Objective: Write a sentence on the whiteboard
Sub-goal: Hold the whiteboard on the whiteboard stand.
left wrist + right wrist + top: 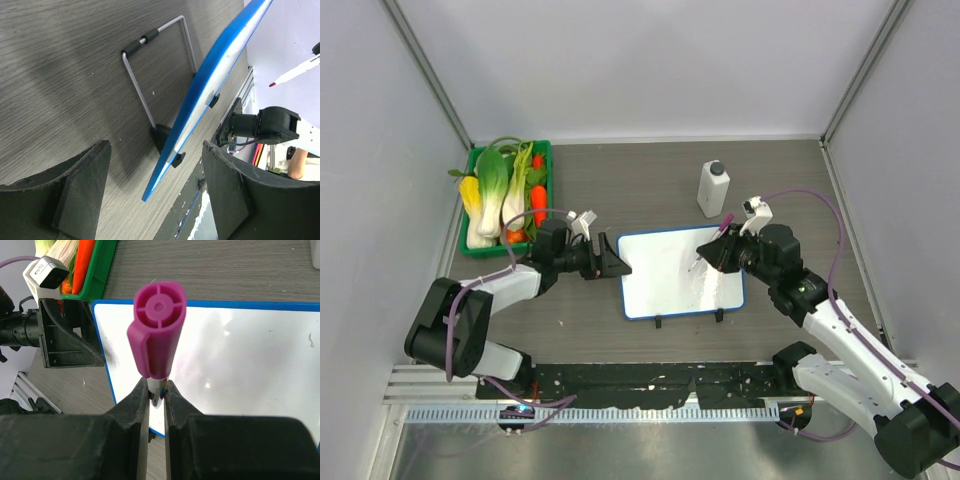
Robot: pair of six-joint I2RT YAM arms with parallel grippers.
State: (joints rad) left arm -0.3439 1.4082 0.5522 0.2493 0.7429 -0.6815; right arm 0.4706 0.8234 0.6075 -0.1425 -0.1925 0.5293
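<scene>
Whiteboard [670, 275] propped mid-table on wire stand [141, 43], tilted for writing (no words visible yet). Right gripper [157, 395] pinches marker [156, 330], tip over board's right side. Left gripper [616, 259] fingers spread at left edge, likely ready to steady it.

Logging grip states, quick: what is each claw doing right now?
Left claw: open, empty, straddling the whiteboard edge.
Right claw: closed on the marker.

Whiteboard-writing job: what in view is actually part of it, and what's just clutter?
In use: whiteboard, pink-capped marker, right pincer shut on it, left pincer open astride the board's edge.
Lying about: white bottle, green tray, vegetables in it.
</scene>
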